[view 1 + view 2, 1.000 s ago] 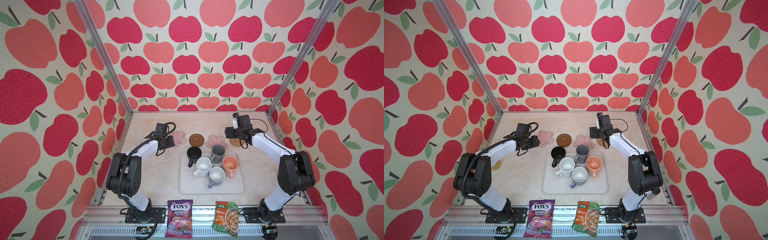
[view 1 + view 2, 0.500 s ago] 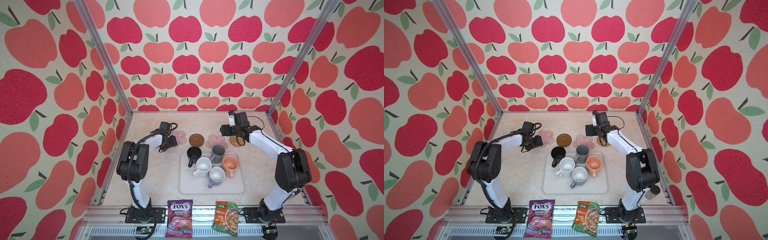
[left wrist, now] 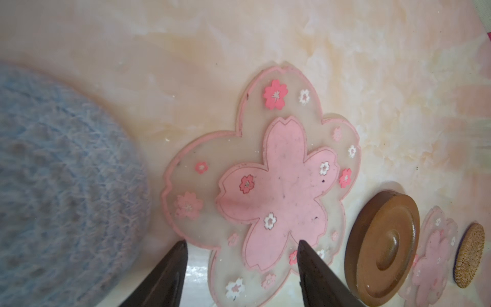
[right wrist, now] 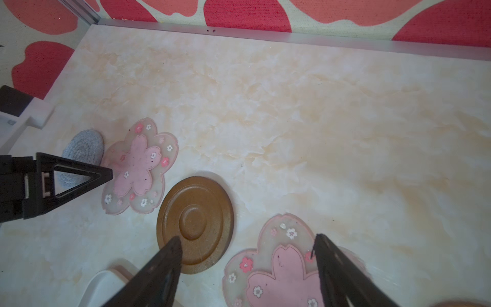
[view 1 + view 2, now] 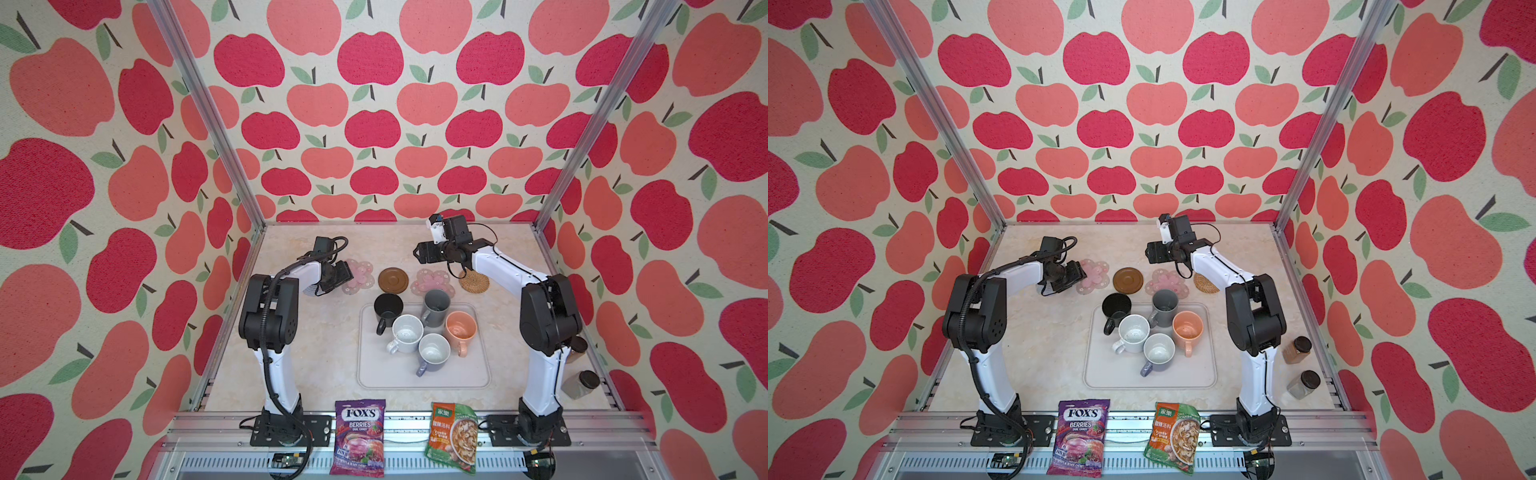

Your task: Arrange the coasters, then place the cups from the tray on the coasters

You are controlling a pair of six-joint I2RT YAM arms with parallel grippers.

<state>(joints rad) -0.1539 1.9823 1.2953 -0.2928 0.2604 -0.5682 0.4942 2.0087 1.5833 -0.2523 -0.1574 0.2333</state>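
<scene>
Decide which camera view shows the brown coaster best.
The right wrist view: the brown coaster is close, its rings clear. Both top views show it whole but small; the left wrist view, slanted.

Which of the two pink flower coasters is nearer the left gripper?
The pink flower coaster between the grey woven coaster and the brown disc; the left gripper hangs open at its edge. The other pink one lies beyond the disc.

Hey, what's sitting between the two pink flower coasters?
The brown round coaster, flat on the table; both top views and the right wrist view show it.
</scene>
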